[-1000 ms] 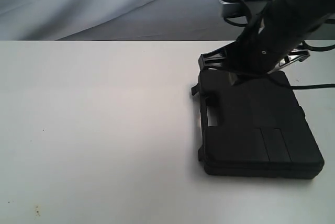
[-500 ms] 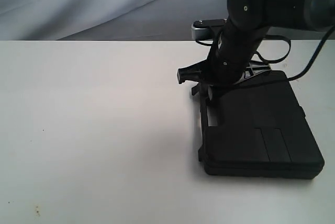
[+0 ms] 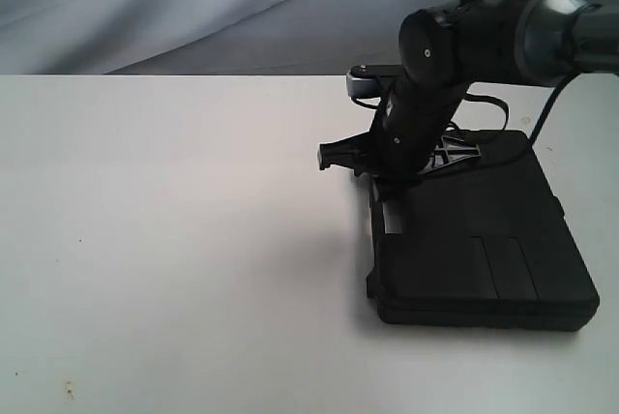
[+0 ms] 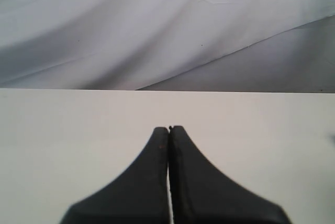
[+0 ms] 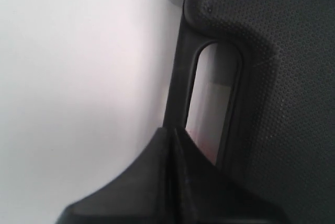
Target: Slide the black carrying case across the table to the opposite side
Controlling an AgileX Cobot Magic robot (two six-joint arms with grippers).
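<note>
Against half a second ago, the table (image 3: 174, 240) is unchanged and the case (image 3: 474, 240) is found in the same place, flat on the table beneath the right arm (image 3: 435, 66); no slide is recorded. Only that arm is altered. It is shifted a little leftward and set lower, so that its black end hangs past the case's left edge, on the handle side.

The left gripper (image 4: 168, 130) is shown by its own wrist view alone and is not seen in the exterior view. Its fingers are pressed together with nothing between them. Bare table is seen beneath and ahead of it, and a grey cloth (image 4: 157, 25) beyond the table's far edge. The case is not caught there.

The right gripper (image 5: 170, 135) is seen closely only in the right wrist view, where its fingers are likewise closed on nothing. Just ahead of its tip lie the handle (image 5: 179, 77) and the handle slot (image 5: 212, 98), through which white table is seen. Whether the tip is touching the handle cannot be told. The case's full outline is given by the exterior view only.
</note>
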